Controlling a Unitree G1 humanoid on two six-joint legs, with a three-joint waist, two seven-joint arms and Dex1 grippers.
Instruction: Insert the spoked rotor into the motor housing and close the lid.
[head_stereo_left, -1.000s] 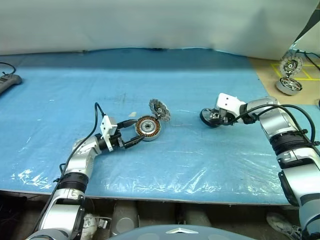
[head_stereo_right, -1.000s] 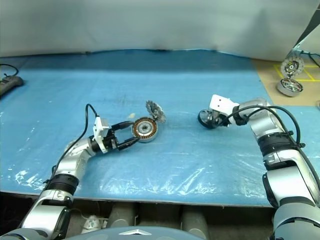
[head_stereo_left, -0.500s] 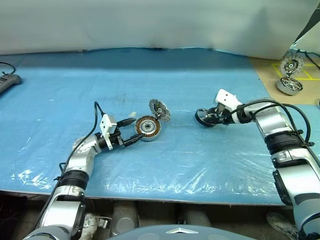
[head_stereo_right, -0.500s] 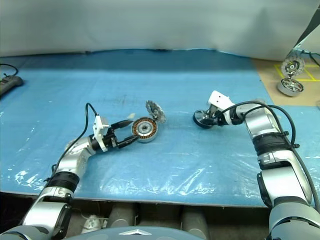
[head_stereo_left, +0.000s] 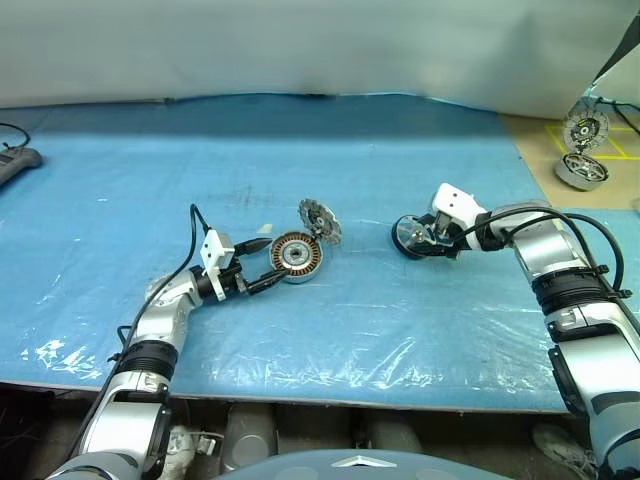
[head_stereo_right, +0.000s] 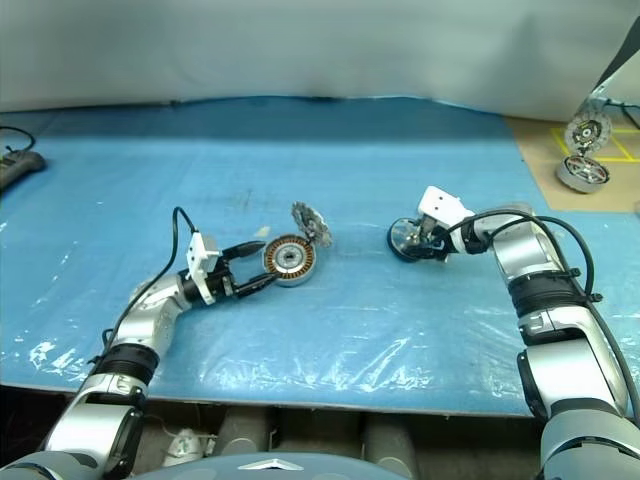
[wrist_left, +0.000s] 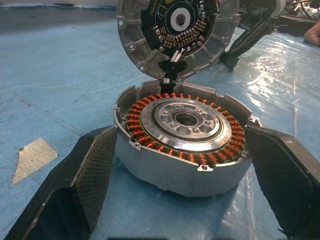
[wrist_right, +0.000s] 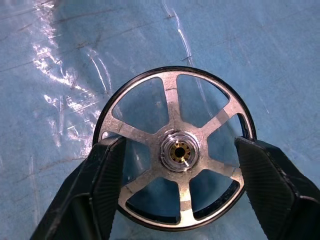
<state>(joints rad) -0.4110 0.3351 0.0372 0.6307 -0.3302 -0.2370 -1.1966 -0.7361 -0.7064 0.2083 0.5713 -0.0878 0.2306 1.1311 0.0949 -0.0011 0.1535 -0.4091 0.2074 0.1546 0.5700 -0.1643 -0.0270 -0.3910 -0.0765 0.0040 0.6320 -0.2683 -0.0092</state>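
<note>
The motor housing is sitting on the blue surface with its lid standing open, tilted up at the far edge and showing a dark circuit board on its inner face. Inside the housing the ring of copper coils is lying exposed around a bare silver hub, so no rotor is occupying it yet. The left gripper is bracketing the housing, its two black fingers spread wide and standing just beside the casing on either side; whether they are actually touching the wall cannot be told.

Well apart from the housing, toward the robot's right, the spoked rotor is resting at the tip of the right gripper, spoke face toward the wrist camera and blue surface showing through its openings. The right gripper's fingers are standing spread to either side of the black rim, close to it or just meeting it; a firm pinch is not evident, and whether the wheel is lifted or lying on the surface cannot be told.

As a judgement, the task is standing at an early stage: the housing is presented and open, but the rotor is not yet secured, carried across, seated over the hub, or covered. Both the insertion and the lid closing are remaining.
</note>
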